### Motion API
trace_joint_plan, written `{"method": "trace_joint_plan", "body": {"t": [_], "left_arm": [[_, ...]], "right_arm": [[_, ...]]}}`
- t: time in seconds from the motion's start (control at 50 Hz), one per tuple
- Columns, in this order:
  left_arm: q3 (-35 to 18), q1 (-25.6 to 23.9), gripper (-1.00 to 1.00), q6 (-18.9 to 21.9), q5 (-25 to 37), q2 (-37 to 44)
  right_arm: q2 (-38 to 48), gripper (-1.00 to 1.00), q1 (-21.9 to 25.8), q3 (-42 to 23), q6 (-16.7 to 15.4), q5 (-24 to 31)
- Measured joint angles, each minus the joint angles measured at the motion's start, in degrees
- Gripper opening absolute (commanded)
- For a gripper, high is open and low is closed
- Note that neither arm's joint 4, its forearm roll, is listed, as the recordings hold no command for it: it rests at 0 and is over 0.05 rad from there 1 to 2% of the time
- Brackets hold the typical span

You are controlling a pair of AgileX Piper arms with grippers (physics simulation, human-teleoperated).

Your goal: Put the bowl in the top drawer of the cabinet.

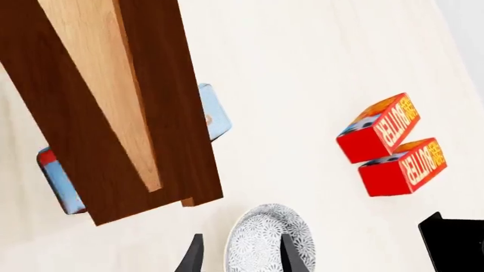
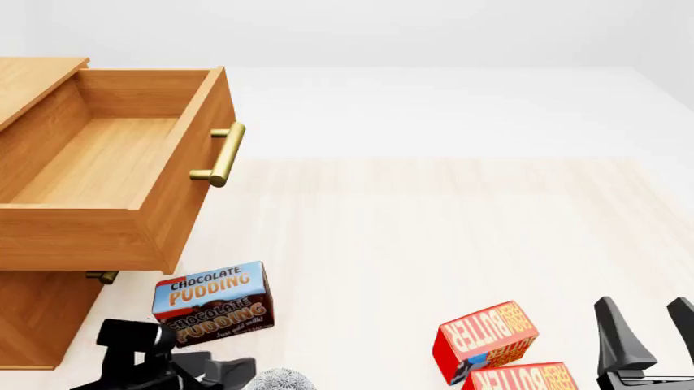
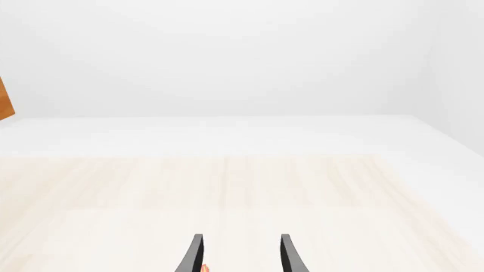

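Front view gives us the light-brown wooden cabinet point(image 2: 32, 313) at the tabletop's left edge, with its deep upper drawer point(image 2: 97, 175) pulled out wide and its brass bar handle point(image 2: 220, 154) facing right. Below it, the lower drawer's brass handle point(image 2: 101, 277) just peeks out. We see the pale wooden tabletop point(image 2: 434, 227) stretching bare toward the far edge.

Near the front edge, just beside the cabinet, a blue-and-orange chocolate pudding box point(image 2: 211, 305) stands tilted. Our left gripper point(image 1: 242, 255) sits low at the front edge, and the left rim of the small round white bowl with the fine grey lace pattern point(image 1: 261, 241) lies between its dark fingers point(image 1: 291, 255); the fingers stand at either side of the rim, though we cannot tell whether they press it. In the front view the bowl point(image 2: 284, 380) barely shows at the bottom.

Toward the front right corner, two red butter boxes point(image 2: 488, 335) lie touching each other. Our right gripper point(image 2: 642, 333) hangs near them, fingers parted and holding nothing.
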Motion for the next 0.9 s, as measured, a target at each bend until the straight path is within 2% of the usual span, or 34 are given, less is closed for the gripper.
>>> {"method": "trace_joint_plan", "body": {"t": [0.9], "left_arm": [[7.5, -3.7, 1.0, -9.1, -16.5, 14.3]], "right_arm": [[0.0, 1.0, 0.0, 0.0, 0.0, 0.0]]}}
